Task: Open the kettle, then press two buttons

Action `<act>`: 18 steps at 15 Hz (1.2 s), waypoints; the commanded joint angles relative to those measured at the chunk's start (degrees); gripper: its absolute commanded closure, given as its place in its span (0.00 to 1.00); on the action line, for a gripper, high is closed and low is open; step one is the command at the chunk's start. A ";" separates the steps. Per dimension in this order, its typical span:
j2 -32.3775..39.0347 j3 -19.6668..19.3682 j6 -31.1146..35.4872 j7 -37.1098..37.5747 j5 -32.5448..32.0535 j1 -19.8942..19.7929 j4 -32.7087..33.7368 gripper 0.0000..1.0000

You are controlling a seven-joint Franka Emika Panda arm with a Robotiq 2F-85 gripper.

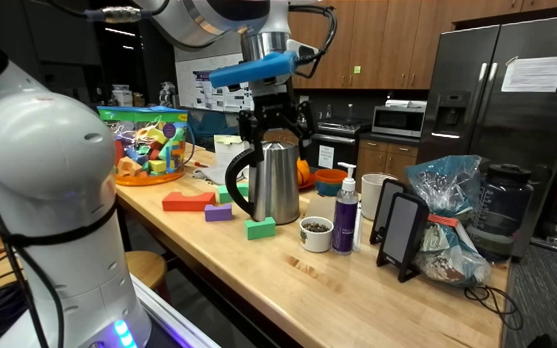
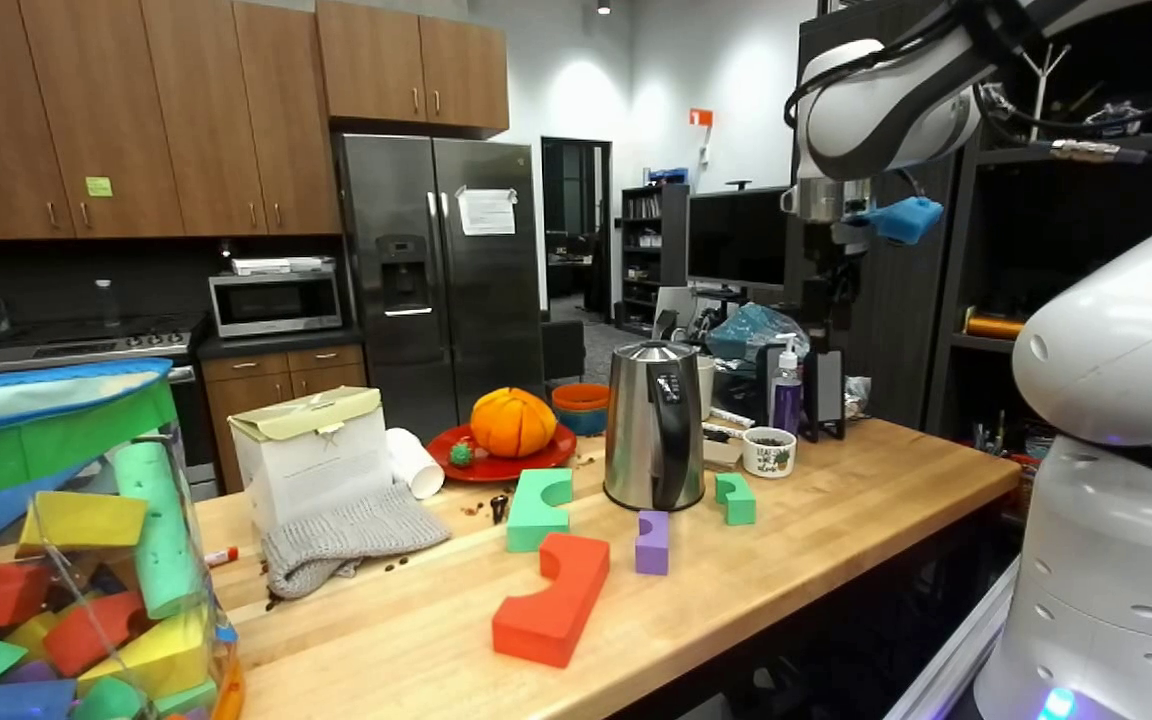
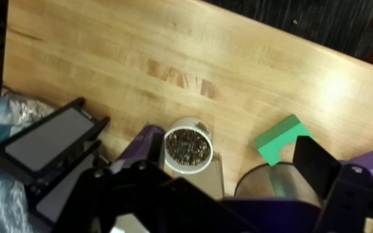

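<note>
1 gripper (image 3: 231, 146), 1 kettle (image 1: 278, 186), 4 loose blocks (image 2: 568, 608)

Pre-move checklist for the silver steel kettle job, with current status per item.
1. Black two-finger gripper open, holding nothing: ok.
2. Silver steel kettle upright on the pale wooden table: ok.
3. Round silver lid shut: ok.
4. Gripper directly over the lid: not ok; in an exterior view it hangs to the side.
5. Light markings on the black handle legible as buttons: cannot tell, too small.
6. Gripper clear of the purple bottle with white pump and the white ceramic pot: ok.
</note>
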 commanded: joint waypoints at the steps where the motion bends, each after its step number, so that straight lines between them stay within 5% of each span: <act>1: -2.63 2.48 4.24 -1.50 0.37 4.52 -0.31 0.00; 14: -8.51 4.60 17.14 -16.64 1.57 22.45 -0.09 0.00; 15: -7.41 7.20 19.52 -11.38 1.68 21.09 -0.06 0.00; 18: -7.74 6.86 18.25 -12.12 1.32 21.27 0.00 0.00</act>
